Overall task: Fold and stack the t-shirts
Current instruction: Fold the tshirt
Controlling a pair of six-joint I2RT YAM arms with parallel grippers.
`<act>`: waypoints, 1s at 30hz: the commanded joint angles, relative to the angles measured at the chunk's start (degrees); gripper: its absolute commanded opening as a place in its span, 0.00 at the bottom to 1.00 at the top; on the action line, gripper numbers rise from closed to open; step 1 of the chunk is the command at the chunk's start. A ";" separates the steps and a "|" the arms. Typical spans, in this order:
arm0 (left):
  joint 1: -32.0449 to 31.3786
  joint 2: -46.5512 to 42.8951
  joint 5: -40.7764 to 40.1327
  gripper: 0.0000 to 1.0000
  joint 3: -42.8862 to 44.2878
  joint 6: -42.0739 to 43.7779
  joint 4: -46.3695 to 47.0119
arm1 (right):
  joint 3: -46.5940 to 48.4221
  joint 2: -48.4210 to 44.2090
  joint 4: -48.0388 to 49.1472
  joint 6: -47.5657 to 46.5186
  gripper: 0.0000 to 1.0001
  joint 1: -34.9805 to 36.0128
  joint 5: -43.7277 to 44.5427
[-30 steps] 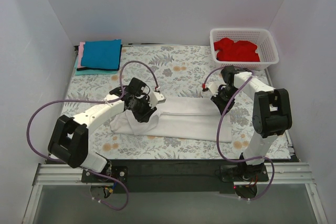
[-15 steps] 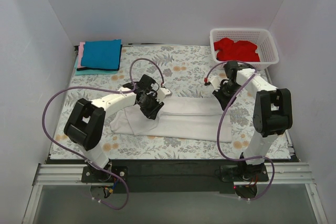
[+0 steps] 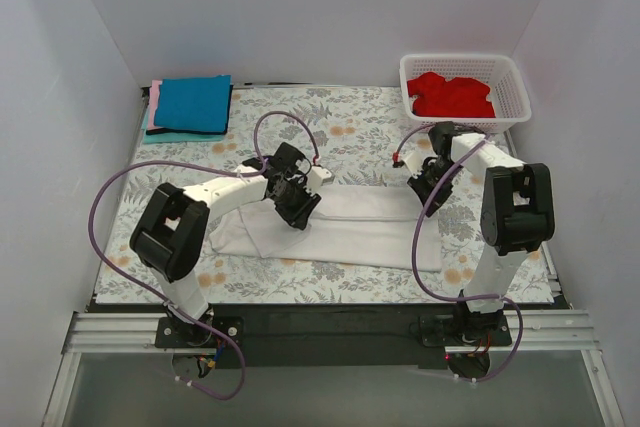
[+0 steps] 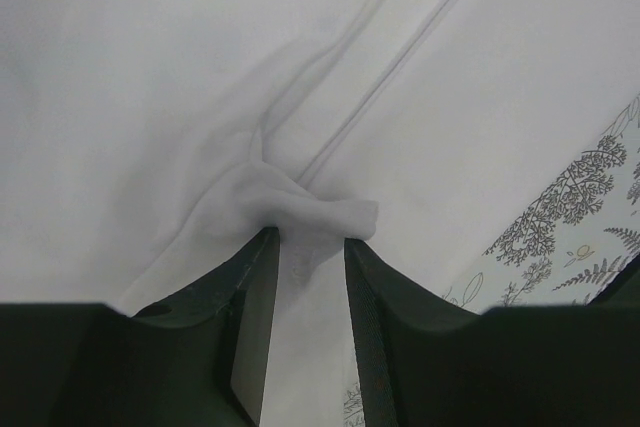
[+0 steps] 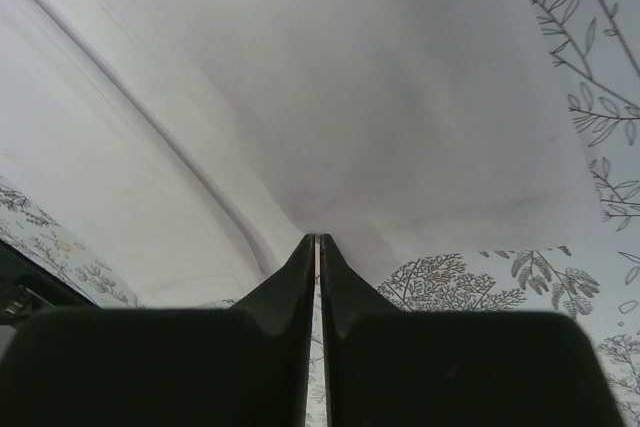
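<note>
Currently, top view: a plain white cloth t-shirt (image 3: 360,222) lies mid-desk as a long narrow band on the floral-patterned table cloth (image 3: 340,127), so its sides look folded in, but it is not yet folded short. A folded blue cloth t-shirt (image 3: 192,102) sits on a pink and a teal cloth t-shirt (image 3: 153,107) at the far left corner; that stack reads as done. A red cloth t-shirt (image 3: 450,95) is crumpled in the white plastic lattice basket (image 3: 460,59) at far right, untouched. The left claw (image 3: 297,202) is down on the band's left part and the right claw (image 3: 422,185) at its far right edge.

Left wrist view: the jaws stand a narrow gap apart with a puckered tuft of white cloth between the tips. Whether it is pinched, I cannot tell.

Right wrist view: the jaws are closed together, tips at the shirt's edge. Whether a layer is nipped is unclear.

Judgement: at least three shirts done, the white one partway, the red one left.
</note>
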 commanded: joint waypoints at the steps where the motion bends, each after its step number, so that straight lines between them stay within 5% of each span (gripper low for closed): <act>1: -0.50 0.38 1.74 0.32 2.52 -1.97 1.78 | -2.03 -0.26 0.66 0.33 0.08 -0.01 -0.19; 11: 1.43 3.21 -1.51 0.33 0.33 -4.08 3.45 | -8.28 -0.97 3.82 -0.29 0.07 -0.01 1.92; 20: 14.08 -7.69 4.55 0.48 6.74 1.63 -3.14 | -5.12 -2.81 3.65 0.50 0.08 0.07 1.22; 30: 25.60 0.37 1.57 0.52 13.95 8.66 -5.95 | -1.42 -2.73 2.60 1.29 0.08 0.07 0.34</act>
